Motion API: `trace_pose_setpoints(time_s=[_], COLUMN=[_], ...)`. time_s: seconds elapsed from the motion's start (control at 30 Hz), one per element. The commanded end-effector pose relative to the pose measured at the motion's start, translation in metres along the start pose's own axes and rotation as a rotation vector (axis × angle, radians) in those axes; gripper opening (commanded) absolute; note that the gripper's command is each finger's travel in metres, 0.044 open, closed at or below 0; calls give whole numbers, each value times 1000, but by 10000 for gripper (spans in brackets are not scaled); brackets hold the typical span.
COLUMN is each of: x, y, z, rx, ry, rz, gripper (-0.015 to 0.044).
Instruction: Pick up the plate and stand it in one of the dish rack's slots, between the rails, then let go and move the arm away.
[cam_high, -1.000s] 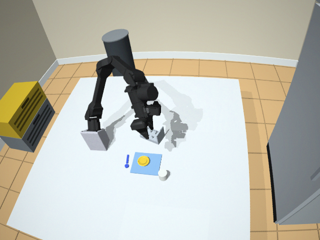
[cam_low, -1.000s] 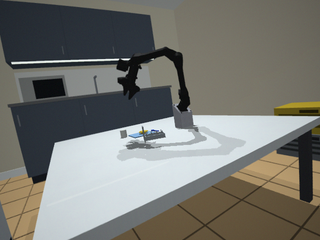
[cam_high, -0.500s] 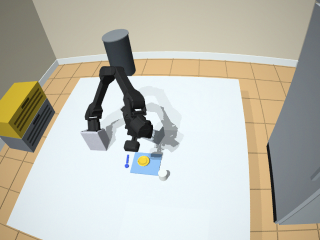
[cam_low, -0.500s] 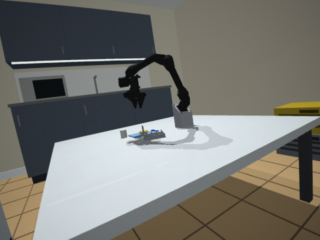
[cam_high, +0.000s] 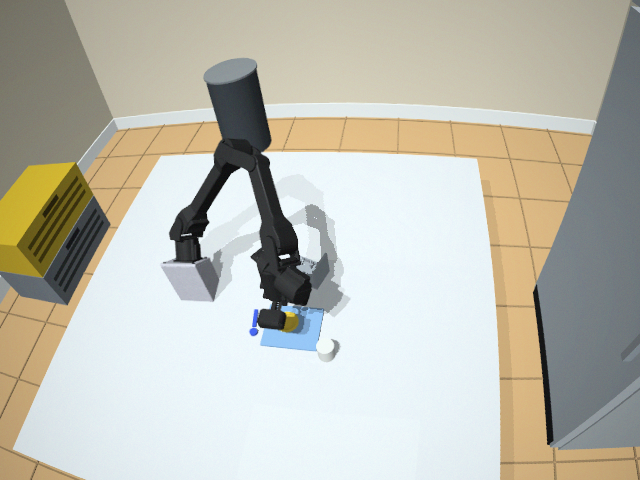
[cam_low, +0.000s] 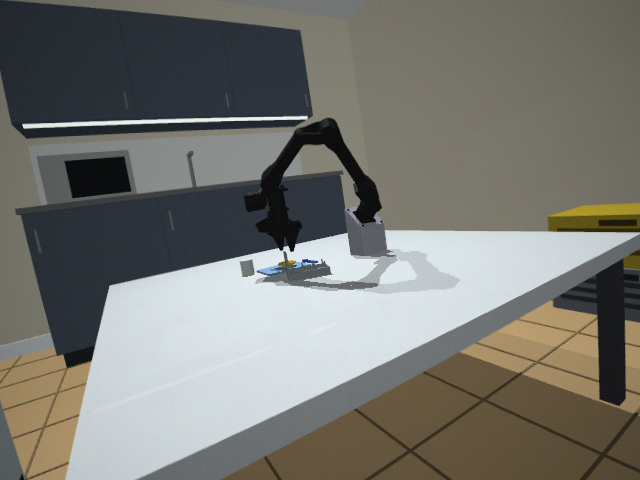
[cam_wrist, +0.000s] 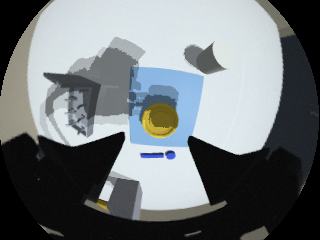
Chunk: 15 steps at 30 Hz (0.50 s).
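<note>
The yellow plate (cam_high: 291, 321) (cam_low: 283, 263) (cam_wrist: 160, 120) lies flat on the blue mat (cam_high: 308, 338) (cam_low: 267, 271) (cam_wrist: 187, 90). My gripper (cam_low: 287, 250) (cam_wrist: 156, 138) is open and empty, pointing down a little above the plate; in the wrist view the plate shows between and just beyond the fingertips. In the top view the arm hides the fingertips and part of the plate. The grey dish rack (cam_high: 321, 271) (cam_low: 310, 273) (cam_wrist: 90, 107) stands beside the mat, with a tall end wall and short rails; the arm partly covers it in the top view.
A white cup (cam_high: 325, 350) (cam_low: 247, 267) (cam_wrist: 212, 58) stands at the mat's corner. A blue spoon-like utensil (cam_high: 254, 318) (cam_low: 309, 260) (cam_wrist: 152, 155) lies beside the mat's opposite edge. The arm's pale base block (cam_high: 192, 280) (cam_low: 367, 238) (cam_wrist: 125, 198) stands further back.
</note>
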<state>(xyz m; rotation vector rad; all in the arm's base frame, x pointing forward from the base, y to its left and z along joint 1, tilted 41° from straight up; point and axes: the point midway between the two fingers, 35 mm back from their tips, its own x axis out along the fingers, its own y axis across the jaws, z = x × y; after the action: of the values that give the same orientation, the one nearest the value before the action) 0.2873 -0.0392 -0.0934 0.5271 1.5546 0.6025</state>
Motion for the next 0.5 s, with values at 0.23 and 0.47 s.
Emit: trace_pose_setpoints(time_s=[0.23,0.47], x=[3,14], y=[-4,-4], z=[5,6], rx=[2,2], ry=[-36,-36], rz=[-9,-9], gripper=[400,400])
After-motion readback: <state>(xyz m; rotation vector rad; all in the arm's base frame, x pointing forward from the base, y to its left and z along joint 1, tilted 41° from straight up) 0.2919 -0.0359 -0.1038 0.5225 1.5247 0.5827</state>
